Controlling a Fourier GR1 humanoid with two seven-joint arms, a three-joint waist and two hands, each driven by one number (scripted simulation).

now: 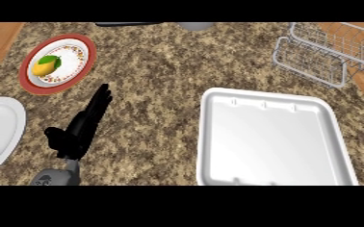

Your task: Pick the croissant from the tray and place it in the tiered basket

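We see tray bare; croissant nowhere visible, nor in tiered basket far right. Left hand rests on counter, fingers straight, holding nothing. Progress unclear.

The white tray lay flat on the counter at about four o'clock, a shallow rounded rectangle with a raised rim and nothing visible on its bare floor. The tiered basket, of grey wire mesh, stood at two o'clock, close behind the tray. No croissant showed.
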